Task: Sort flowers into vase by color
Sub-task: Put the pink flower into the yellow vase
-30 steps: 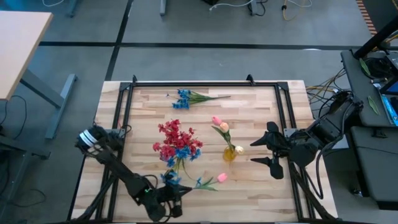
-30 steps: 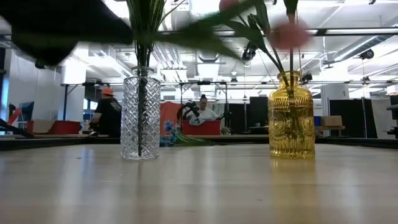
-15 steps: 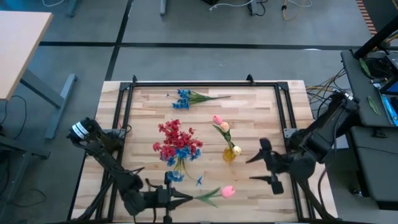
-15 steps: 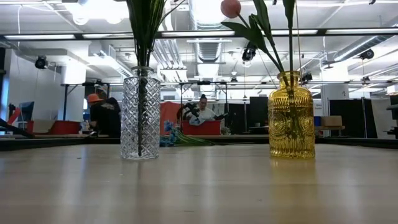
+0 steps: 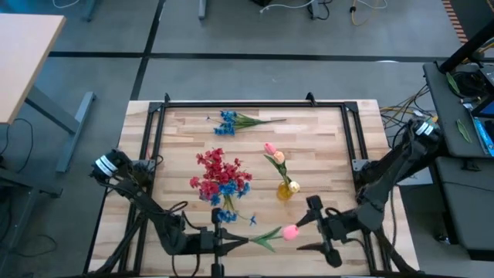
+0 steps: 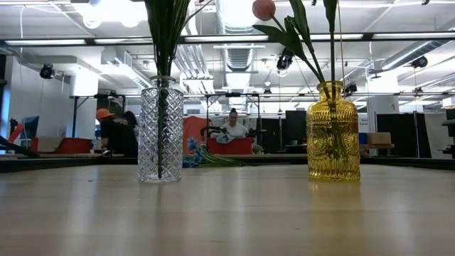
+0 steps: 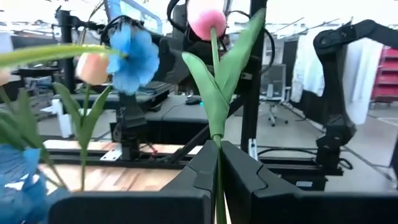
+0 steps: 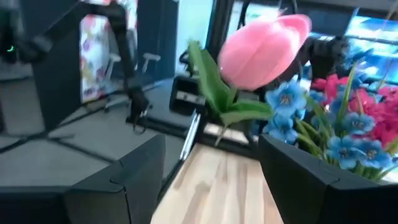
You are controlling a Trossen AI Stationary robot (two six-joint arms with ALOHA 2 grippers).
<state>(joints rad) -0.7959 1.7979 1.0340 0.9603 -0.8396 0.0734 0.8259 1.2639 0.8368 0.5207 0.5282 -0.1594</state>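
My left gripper (image 5: 225, 241) is at the table's near edge, shut on a pink tulip (image 5: 290, 231) with green leaves (image 7: 217, 81). The tulip points toward the table's right. My right gripper (image 5: 307, 232) is open just right of the bud (image 8: 264, 43), its fingers apart on either side without touching it. A clear vase (image 6: 160, 128) holds red and blue sprays (image 5: 221, 177). A yellow vase (image 6: 333, 135) holds tulips (image 5: 274, 154). One blue spray (image 5: 235, 120) lies flat near the far edge. My left gripper pinches the tulip's green stem (image 7: 217, 163) below the leaves, between its two fingers (image 7: 202, 171). The fingers come level from the table's left and lie along the stem. The tulip sticks out past the fingertips toward the right, bud (image 7: 207, 15) foremost, apparently clear of the table.
Loose blue blossoms (image 5: 224, 215) show close to my left gripper. A black frame (image 5: 255, 103) runs round the wooden table (image 5: 324, 139). Bare wood lies right of the yellow vase. People sit in the room behind (image 6: 117, 131).
My right gripper has travelled from beside the yellow vase toward the near edge and left, up to the tulip bud. My left gripper has carried the tulip a little rightward, and its bud now points at the right gripper. The tulip has left the low view.
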